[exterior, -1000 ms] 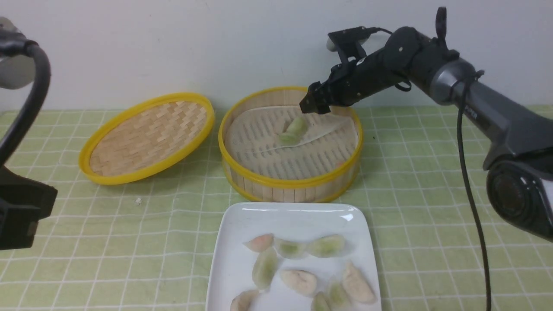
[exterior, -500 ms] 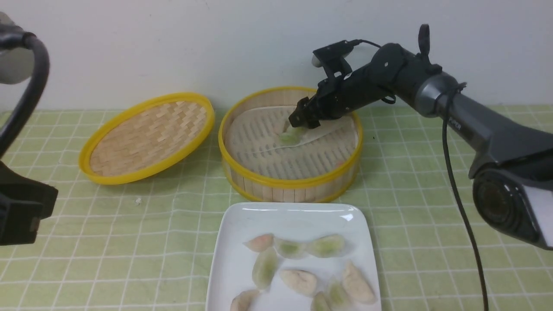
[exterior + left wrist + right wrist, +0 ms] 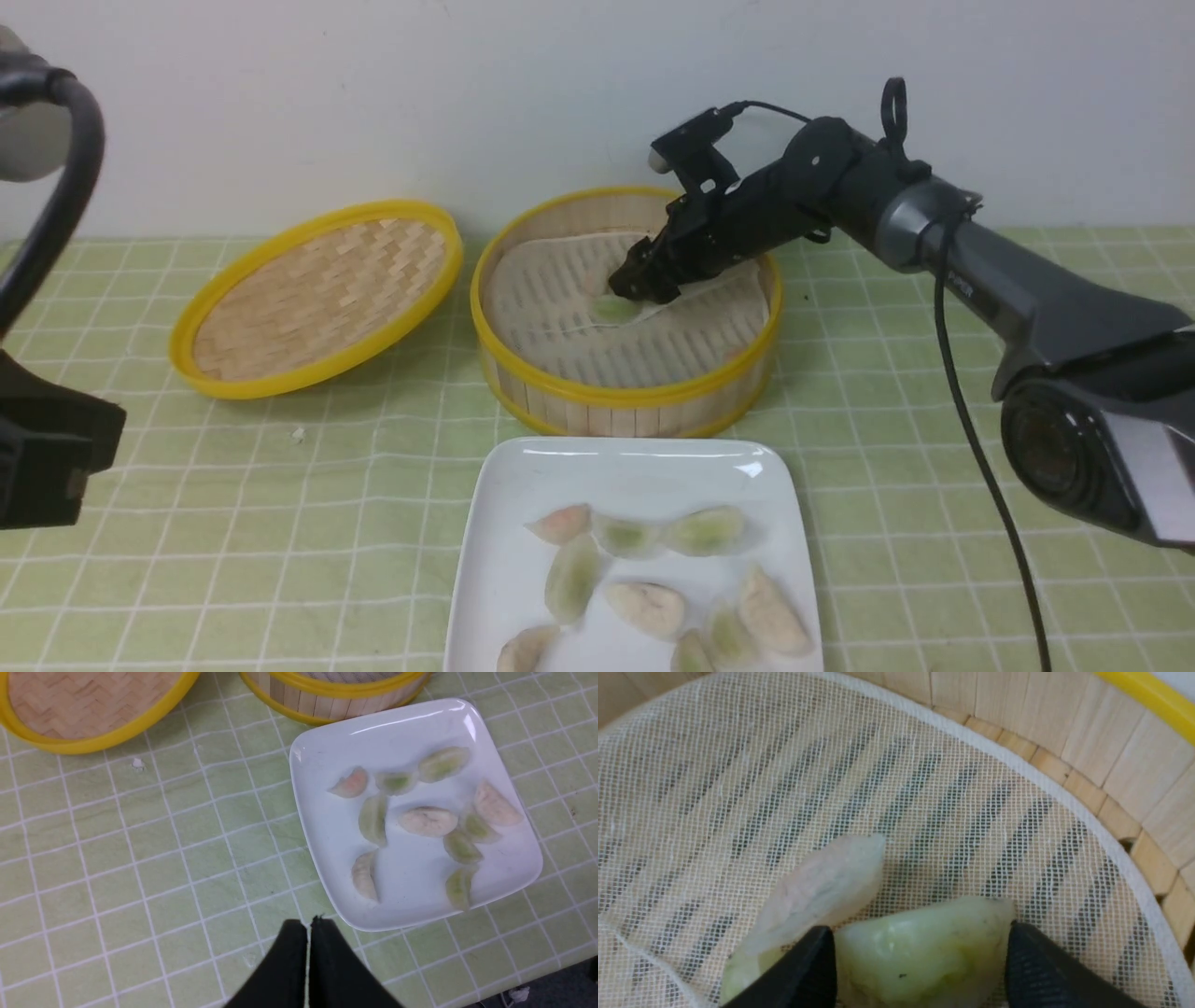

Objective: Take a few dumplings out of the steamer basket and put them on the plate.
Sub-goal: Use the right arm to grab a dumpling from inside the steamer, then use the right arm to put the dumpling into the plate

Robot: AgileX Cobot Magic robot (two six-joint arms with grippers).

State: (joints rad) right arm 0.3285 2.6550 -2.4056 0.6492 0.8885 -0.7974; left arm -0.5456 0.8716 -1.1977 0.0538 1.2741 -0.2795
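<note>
The right gripper (image 3: 635,286) was down inside the basket (image 3: 625,397), its two black fingers spread wide on either side of a green dumpling (image 3: 920,956) that lay on the mesh liner (image 3: 924,788). The fingertips sat right against the dumpling's two ends, though I couldn't say whether they were pressing yet. It looked like the moment just before the squeeze. The dumpling seemed soft and slick, so too hard a pinch might split it, and too light a one might let it slide out on the way up. A pale dumpling (image 3: 822,891) leaned against it, close enough that I thought the two might be stuck; if so, the second could ride along and drop off over the green checked cloth (image 3: 280,523). The fingertips were low enough to snag the loose liner and drag it up as well. The basket's tall wall would need clearing before any swing toward the plate (image 3: 635,467), where a good many dumplings (image 3: 644,607) already lay, leaving mostly the far end bare. The left gripper (image 3: 308,926) hung over the cloth well to the left of the plate, fingers pressed together and holding nothing.
</note>
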